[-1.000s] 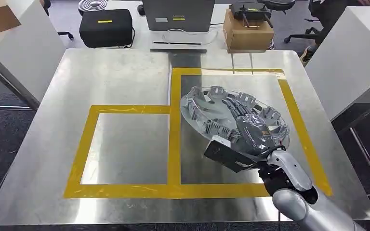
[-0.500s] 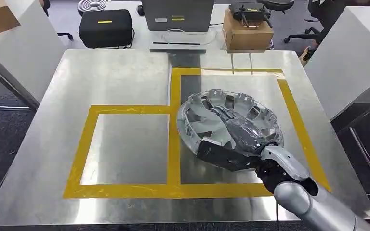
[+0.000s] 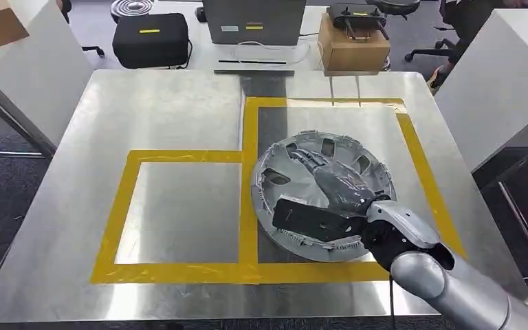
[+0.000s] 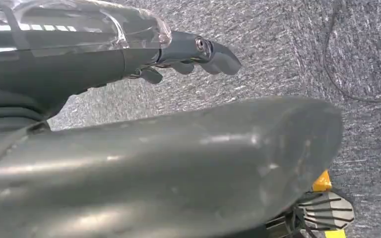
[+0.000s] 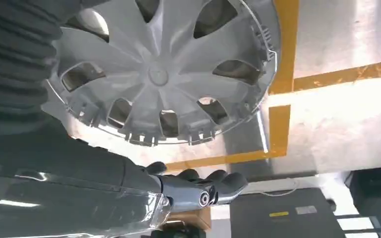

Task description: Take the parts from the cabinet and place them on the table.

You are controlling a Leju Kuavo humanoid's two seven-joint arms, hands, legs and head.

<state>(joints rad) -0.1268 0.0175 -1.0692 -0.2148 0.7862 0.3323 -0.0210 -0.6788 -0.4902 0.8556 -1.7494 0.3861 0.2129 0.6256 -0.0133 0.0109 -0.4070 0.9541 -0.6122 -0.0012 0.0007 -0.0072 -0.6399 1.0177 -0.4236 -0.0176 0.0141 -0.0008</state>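
Hubcap (image 3: 295,165) lying on taped table (image 3: 179,117), right robot hand (image 3: 333,180) open above it.

The right hand (image 3: 333,184) is over the hubcap (image 3: 295,161) on the steel table (image 3: 179,110), hiding the cap's middle and near rim in the head view; the fingers are open and do not grip it. In the right wrist view the grey cover hides one side of the cap. The left hand (image 4: 129,54) hangs over carpet (image 4: 287,44), its thumb a blurred mass across the left wrist view; its fingertips (image 4: 218,52) show, but whether they are curled cannot be told. Beyond the far edge are the black case (image 3: 150,38) and the cardboard box (image 3: 353,45).
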